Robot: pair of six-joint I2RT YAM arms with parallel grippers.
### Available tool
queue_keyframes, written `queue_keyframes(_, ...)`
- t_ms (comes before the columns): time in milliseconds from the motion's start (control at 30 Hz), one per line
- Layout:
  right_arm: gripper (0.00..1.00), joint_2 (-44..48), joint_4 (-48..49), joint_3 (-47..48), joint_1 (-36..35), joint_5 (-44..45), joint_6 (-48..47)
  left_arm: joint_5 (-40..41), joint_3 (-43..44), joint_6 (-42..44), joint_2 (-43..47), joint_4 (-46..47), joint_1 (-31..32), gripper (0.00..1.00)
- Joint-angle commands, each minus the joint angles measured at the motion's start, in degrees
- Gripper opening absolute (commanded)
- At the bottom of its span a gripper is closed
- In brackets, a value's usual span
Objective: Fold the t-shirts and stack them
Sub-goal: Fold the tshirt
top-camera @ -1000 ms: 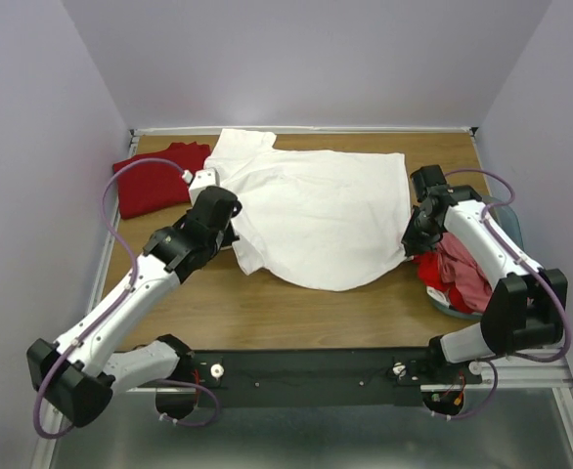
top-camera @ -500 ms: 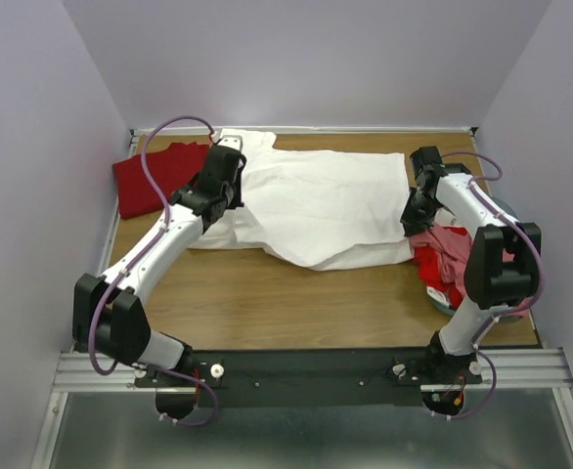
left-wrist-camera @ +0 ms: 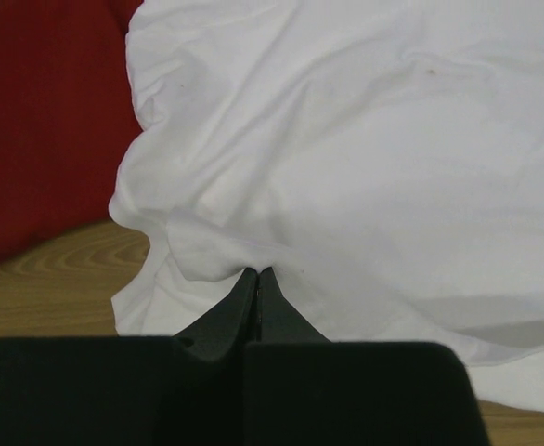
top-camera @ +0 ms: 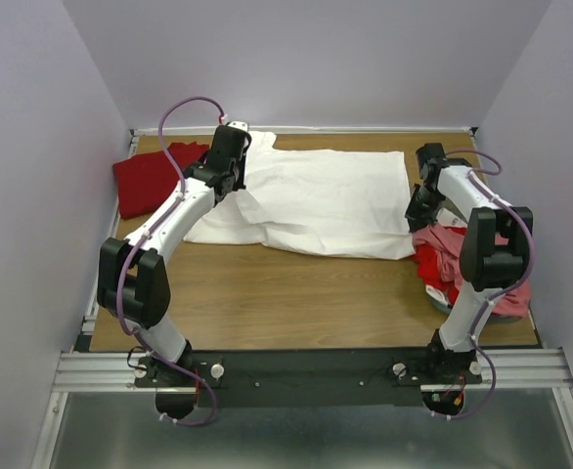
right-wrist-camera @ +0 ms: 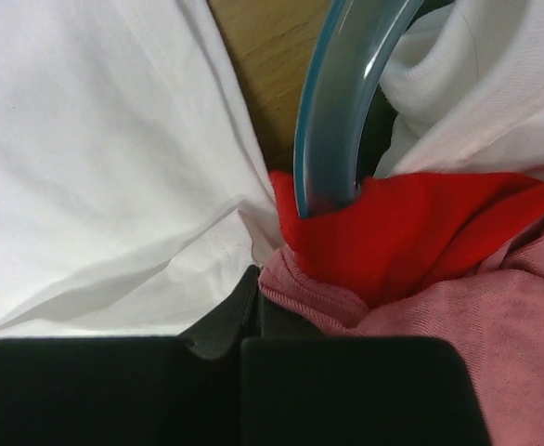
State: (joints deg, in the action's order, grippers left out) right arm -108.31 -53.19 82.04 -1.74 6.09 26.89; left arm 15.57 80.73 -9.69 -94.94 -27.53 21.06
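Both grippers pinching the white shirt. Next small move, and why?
Probably bring the right gripper farther back to match the left gripper, then lower both. Both are shut on the white t-shirt, and the right pinch sits nearer than the left, leaving the fold skewed and rumpled.

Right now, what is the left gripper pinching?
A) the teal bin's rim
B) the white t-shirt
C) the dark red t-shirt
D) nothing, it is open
B: in the left wrist view the left gripper is shut, with a pucker of the white t-shirt drawn into its tips.
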Motion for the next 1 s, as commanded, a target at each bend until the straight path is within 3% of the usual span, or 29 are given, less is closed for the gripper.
queue_keyframes(0, 0.01, -0.9, 0.6, 2.0, 1.1, 0.7, -1.1, 2.4, 2.4, 0.6, -0.9, -1.4, -0.5, 0.0)
queue_keyframes(967, 0.01, -2.3, -0.9, 7.0, 2.8, 2.6, -2.1, 3.4, 5.3, -0.9, -2.3, -3.6, -3.1, 0.0)
